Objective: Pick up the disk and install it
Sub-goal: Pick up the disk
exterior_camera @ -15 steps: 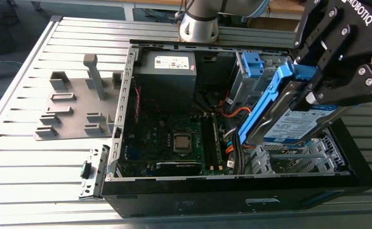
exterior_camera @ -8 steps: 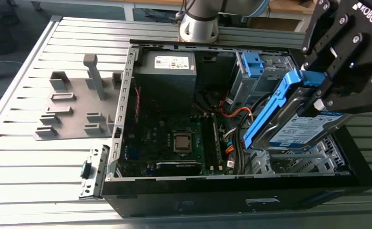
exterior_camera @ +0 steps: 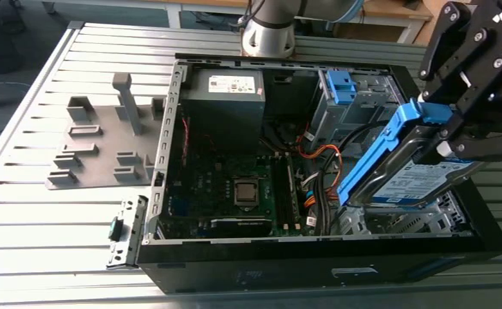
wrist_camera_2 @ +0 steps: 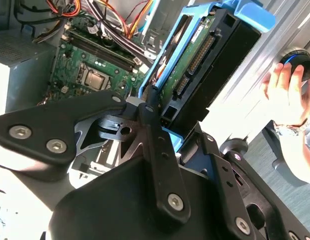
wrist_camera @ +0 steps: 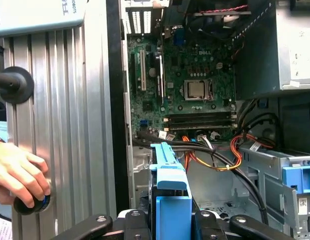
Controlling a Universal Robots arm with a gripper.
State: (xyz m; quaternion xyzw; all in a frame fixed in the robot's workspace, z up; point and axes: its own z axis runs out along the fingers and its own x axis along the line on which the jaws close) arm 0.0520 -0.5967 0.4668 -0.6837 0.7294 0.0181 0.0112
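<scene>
Over the computer case's (exterior_camera: 302,256) edge (the exterior view's right), we see the gripper (exterior_camera: 443,140) clamped on the tilted disk (exterior_camera: 418,180).

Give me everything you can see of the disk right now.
The disk is a flat silver-grey metal drive with a white and blue label, edged by a blue plastic carrier frame. The second wrist view shows its green circuit-board side and connectors. The gripper clamps it, steeply tilted, above the open computer case at the exterior view's right.
</scene>
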